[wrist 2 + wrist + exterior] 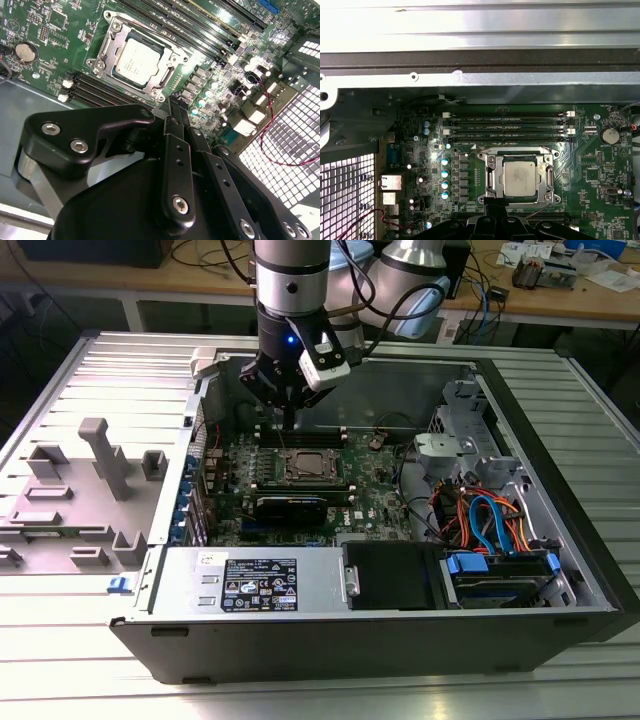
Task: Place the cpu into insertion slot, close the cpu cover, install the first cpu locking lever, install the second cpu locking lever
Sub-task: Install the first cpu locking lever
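The cpu (137, 62) (520, 177), a silver-grey square chip, lies flat in the insertion slot (520, 156) on the green motherboard (375, 495). The cpu cover (109, 46) (491, 172), a silver metal frame, lies down around the chip's edges. How the locking levers stand is too fine to tell. My gripper (288, 425) (173, 101) (495, 202) hangs just above the board beside the socket, apart from it. Its black fingers (176, 150) are shut with nothing between them.
Long black memory slots (505, 127) run beside the socket. A black card (290, 505) sits on its other side. The case holds a power supply (255, 580) in front and a drive cage with blue and orange cables (490, 530). A grey fixture (90, 490) lies on the exterior view's left.
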`<action>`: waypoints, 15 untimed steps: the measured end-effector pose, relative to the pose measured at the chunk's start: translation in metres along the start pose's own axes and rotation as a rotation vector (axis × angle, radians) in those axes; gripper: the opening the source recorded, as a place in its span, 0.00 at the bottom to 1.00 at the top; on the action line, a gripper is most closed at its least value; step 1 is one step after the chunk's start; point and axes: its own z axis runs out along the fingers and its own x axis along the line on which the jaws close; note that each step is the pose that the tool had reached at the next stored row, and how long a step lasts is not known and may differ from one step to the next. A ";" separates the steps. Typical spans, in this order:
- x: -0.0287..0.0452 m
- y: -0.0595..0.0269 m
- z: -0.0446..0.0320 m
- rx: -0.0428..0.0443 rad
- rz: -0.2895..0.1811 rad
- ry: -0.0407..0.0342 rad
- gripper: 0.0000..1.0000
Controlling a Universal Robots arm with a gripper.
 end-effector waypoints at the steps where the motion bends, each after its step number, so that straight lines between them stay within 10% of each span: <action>1: 0.0000 0.0000 0.0000 0.0000 0.000 0.0000 0.11; 15: 0.0006 0.0000 0.0003 0.0006 -0.083 0.0003 0.11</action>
